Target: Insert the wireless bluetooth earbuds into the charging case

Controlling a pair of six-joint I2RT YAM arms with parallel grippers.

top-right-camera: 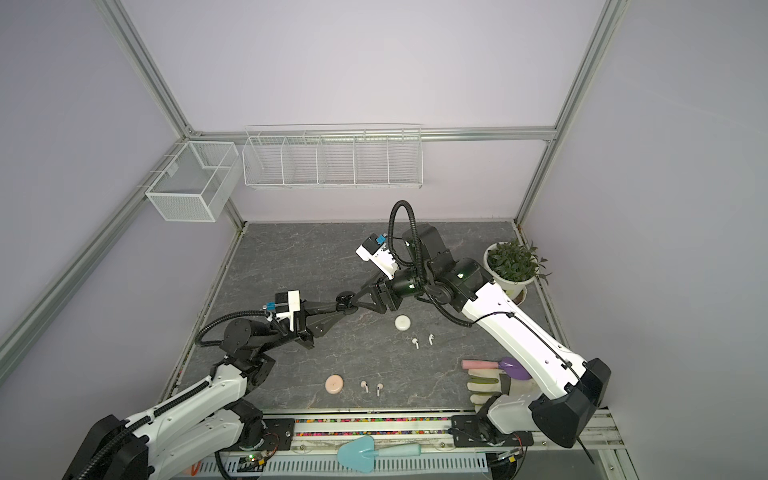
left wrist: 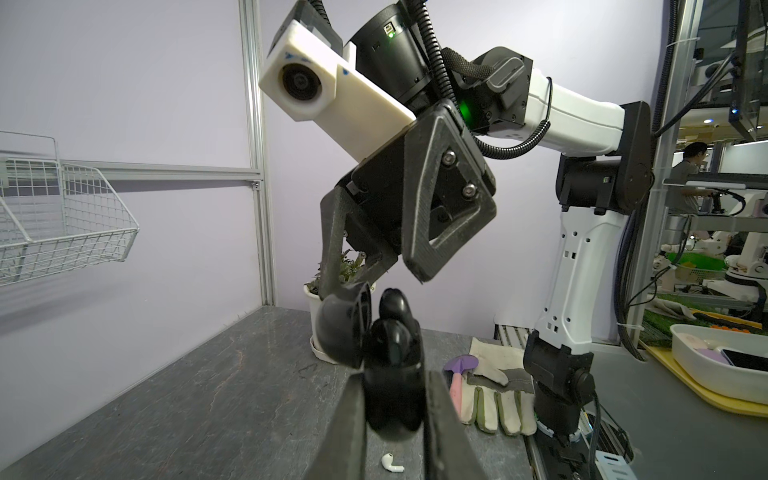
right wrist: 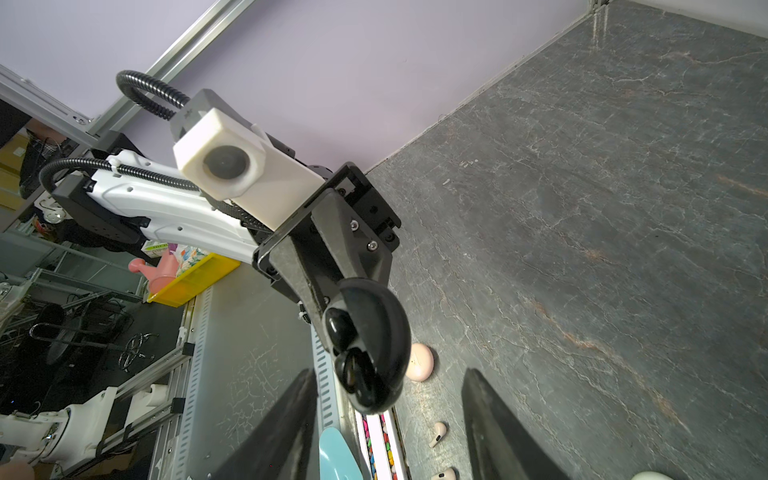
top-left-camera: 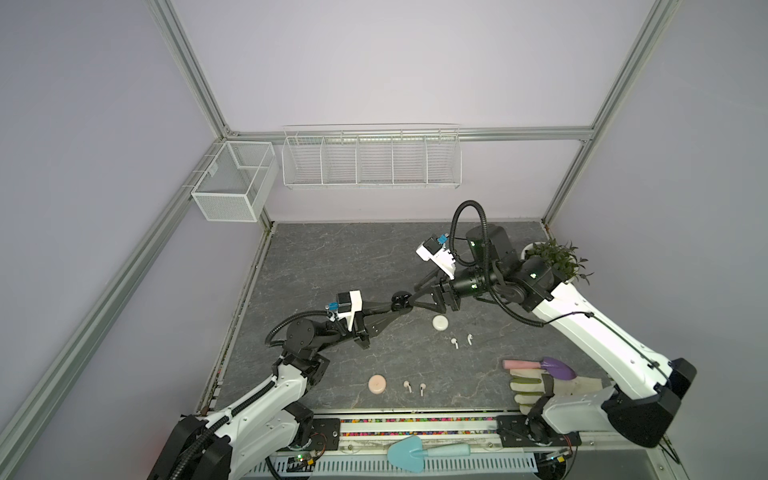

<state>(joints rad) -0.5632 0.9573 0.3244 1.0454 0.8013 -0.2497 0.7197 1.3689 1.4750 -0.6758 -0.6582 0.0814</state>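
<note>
My left gripper (top-left-camera: pixel 400 306) (left wrist: pixel 395 415) is shut on a black charging case (top-left-camera: pixel 401 299) (top-right-camera: pixel 345 300) (left wrist: pixel 395 399), held above the table with its lid (left wrist: pixel 343 324) open. Two black earbuds (left wrist: pixel 392 303) (right wrist: pixel 353 370) sit in it; one stands higher. My right gripper (top-left-camera: pixel 412 296) (right wrist: pixel 388 386) is open, its fingertips (left wrist: pixel 332 274) close by the lid, holding nothing. On the table lie a white case (top-left-camera: pixel 440 323) with two white earbuds (top-left-camera: pixel 454 343) (left wrist: pixel 390 462), and a pink case (top-left-camera: pixel 377 383) (right wrist: pixel 419 361) with two pink earbuds (top-left-camera: pixel 407 386) (right wrist: pixel 437 432).
A potted plant (top-left-camera: pixel 552 257) stands at the back right. A work glove (top-left-camera: pixel 540 384) and a purple trowel (top-left-camera: pixel 552 366) lie under the right arm. A teal trowel (top-left-camera: pixel 415 453) rests on the front rail. Wire baskets (top-left-camera: pixel 370 162) hang on the back and left walls.
</note>
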